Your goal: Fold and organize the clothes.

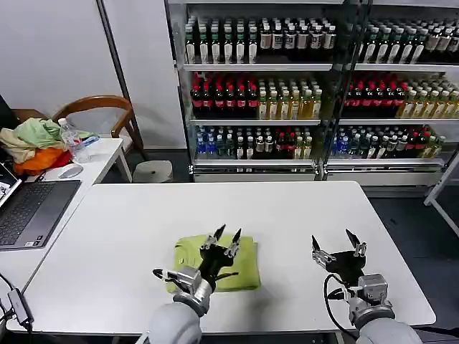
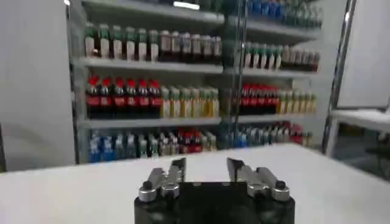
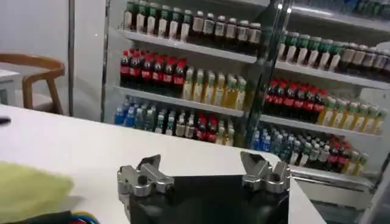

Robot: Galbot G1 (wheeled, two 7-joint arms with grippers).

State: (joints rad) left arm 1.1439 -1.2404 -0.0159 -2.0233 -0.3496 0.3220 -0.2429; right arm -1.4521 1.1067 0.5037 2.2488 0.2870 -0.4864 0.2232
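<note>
The lime yellow-green T-shirt (image 1: 228, 262) lies folded into a compact, roughly rectangular bundle on the white table (image 1: 129, 236), toward the near edge and slightly left of centre. Its surface is plain, no print visible, with soft creases and a rolled edge along the left side (a corner of the same fabric (image 3: 27, 192) appears in the right wrist view). The left gripper (image 1: 227, 233) hangs over the bundle, fingers pointing away from the robot, jaws spread with nothing between them. The right gripper (image 1: 335, 242) hangs over bare tabletop to the right of the shirt, apart from it, jaws spread wide and empty. Shelves of bottled drinks (image 1: 287, 100) stand behind the table.
</note>
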